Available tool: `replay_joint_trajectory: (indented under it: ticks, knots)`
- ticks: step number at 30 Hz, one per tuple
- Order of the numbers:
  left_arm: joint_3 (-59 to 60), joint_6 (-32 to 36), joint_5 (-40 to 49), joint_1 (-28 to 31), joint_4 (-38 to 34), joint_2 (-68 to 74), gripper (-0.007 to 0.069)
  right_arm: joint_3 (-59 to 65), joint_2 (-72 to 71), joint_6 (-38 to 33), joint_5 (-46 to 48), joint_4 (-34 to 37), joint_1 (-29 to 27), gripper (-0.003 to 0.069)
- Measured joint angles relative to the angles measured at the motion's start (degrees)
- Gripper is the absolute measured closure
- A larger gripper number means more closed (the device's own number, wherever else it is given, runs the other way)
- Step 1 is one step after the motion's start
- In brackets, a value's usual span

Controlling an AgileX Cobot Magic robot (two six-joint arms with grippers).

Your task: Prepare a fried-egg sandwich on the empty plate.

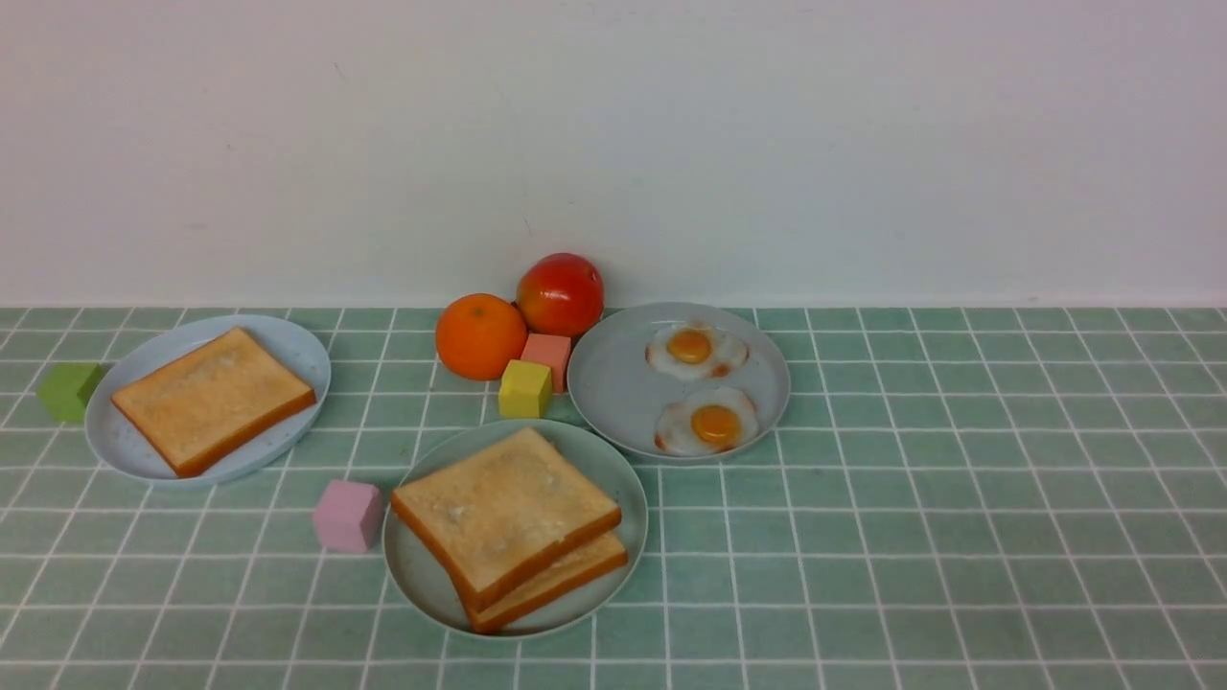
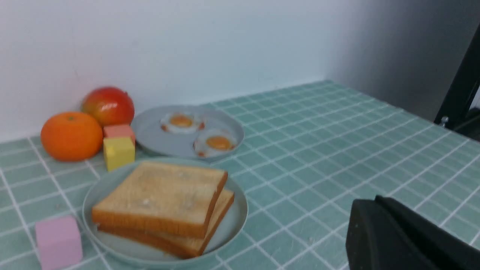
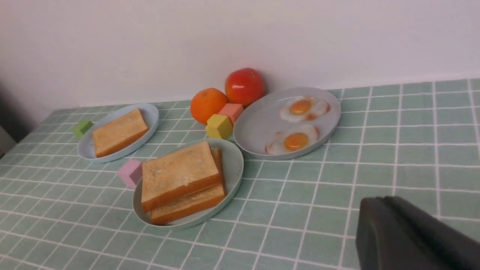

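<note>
Fried-egg sandwich point(image 1: 508, 527) stacked on the mint plate point(image 1: 414, 575) mid-bench, no egg showing between the slices, both arms out of the front view, a dark gripper point(image 2: 408, 240) edge in each wrist view, well apart from the plate, both jaws shut

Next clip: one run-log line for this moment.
fried-egg sandwich: stacked toast, egg not visible | plate: holds it | left gripper: shut | right gripper: shut
</note>
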Motion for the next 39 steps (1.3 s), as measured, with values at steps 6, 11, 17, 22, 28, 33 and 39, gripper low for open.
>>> replay_joint_trajectory:
  ticks: [6, 11, 17, 22, 28, 33, 39]
  knots:
    - [0.00, 0.00, 2.29, 0.00, 0.00, 0.00, 0.0638, 5.06, 0.00, 0.11, -1.03, 0.00, 0.00, 0.0655]
    - [0.00, 0.00, 2.56, 0.00, 0.00, 0.00, 0.0638, 8.27, -0.91, 0.06, -1.64, -3.47, -4.47, 0.0661]
    - [0.00, 0.00, 2.73, 0.00, 0.00, 0.00, 0.0637, 14.97, -2.97, -7.53, -7.65, -0.74, -21.19, 0.0673]
    - [0.00, 0.00, 2.86, 0.00, 0.00, 0.00, 0.0636, 18.92, -8.67, -16.70, -9.13, 4.48, -26.95, 0.0673]
    - [0.00, -0.05, 3.08, 0.00, 0.00, 0.00, 0.0631, 19.00, -9.64, -20.06, -4.31, 6.79, -27.76, 0.0673]
    - [0.00, -0.05, 3.09, 0.00, 0.00, 0.00, 0.0627, 18.79, -9.68, -24.28, -2.90, 7.47, -27.76, 0.0673]
    - [0.00, -0.05, 3.09, 0.00, 0.00, 0.00, 0.0624, 18.70, -9.68, -26.71, -2.64, 7.98, -27.76, 0.0673]
